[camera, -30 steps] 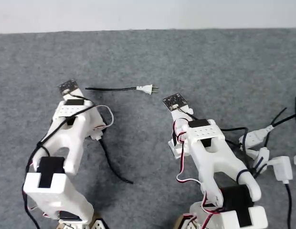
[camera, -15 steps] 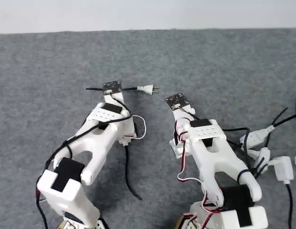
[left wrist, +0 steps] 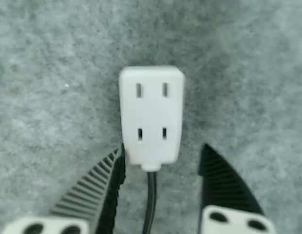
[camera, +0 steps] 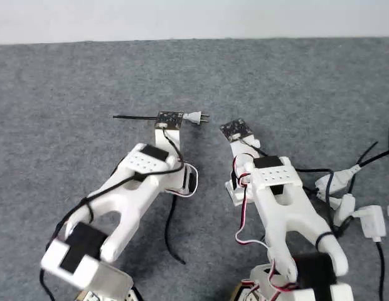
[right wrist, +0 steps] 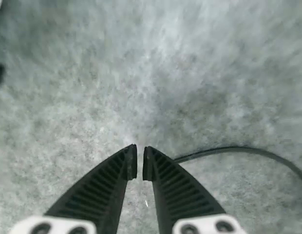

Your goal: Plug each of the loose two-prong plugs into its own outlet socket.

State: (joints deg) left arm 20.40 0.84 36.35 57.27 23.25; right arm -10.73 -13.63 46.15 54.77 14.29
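Note:
A white outlet socket point(left wrist: 151, 114) with two pairs of slots lies on the grey carpet, its black cord point(left wrist: 151, 200) running back toward the wrist. My left gripper point(left wrist: 163, 151) is open and straddles the socket's cord end; one finger point(left wrist: 114, 175) is next to its edge, and the other stands apart from it. A loose white two-prong plug point(camera: 193, 116) lies at the far middle, and its thin black cord point(camera: 132, 117) runs left, under the left arm's wrist point(camera: 169, 119). My right gripper point(right wrist: 140, 148) is shut on nothing above bare carpet.
Several white plugs and adapters point(camera: 335, 185) with black cords lie clustered at the right edge beside the right arm point(camera: 276, 182). A black cord point(right wrist: 238, 151) crosses the carpet near the right gripper. Another black cable point(camera: 172, 226) trails under the left arm.
The left arm has swung from the left side toward the middle, and its wrist now sits over the plug's cord. The right arm has shifted only slightly.

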